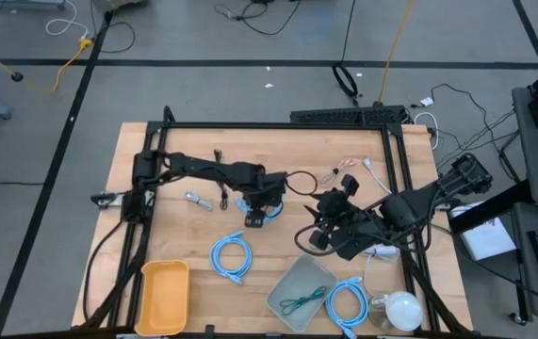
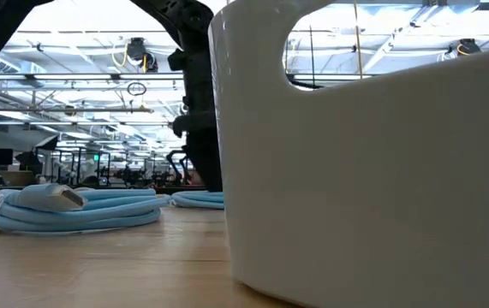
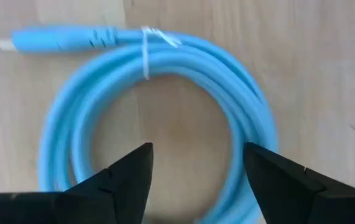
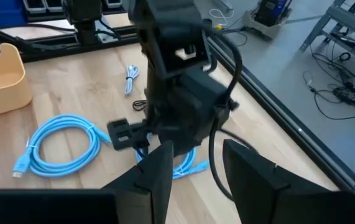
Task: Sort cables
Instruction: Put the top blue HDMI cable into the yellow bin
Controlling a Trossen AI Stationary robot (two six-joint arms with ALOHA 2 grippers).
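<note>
1. Directly under your left gripper, a blue loop lies flat on the desk at mid-desk; the fingers stand apart and hang over the loop's near arc, its hollow centre showing between them.
2. Its plug end points sideways, away from the fingers.
3. Your right gripper, fingers apart and empty, waits nearby; the left is nearer.

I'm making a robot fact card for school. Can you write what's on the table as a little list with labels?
left gripper: open, above a light-blue coiled cable
right gripper: open, mid-table, holding nothing
yellow plastic bin: near edge, nothing visible inside
grey plastic bin: holds a thin teal cable
wooden table: more light-blue loops lie loose
</note>
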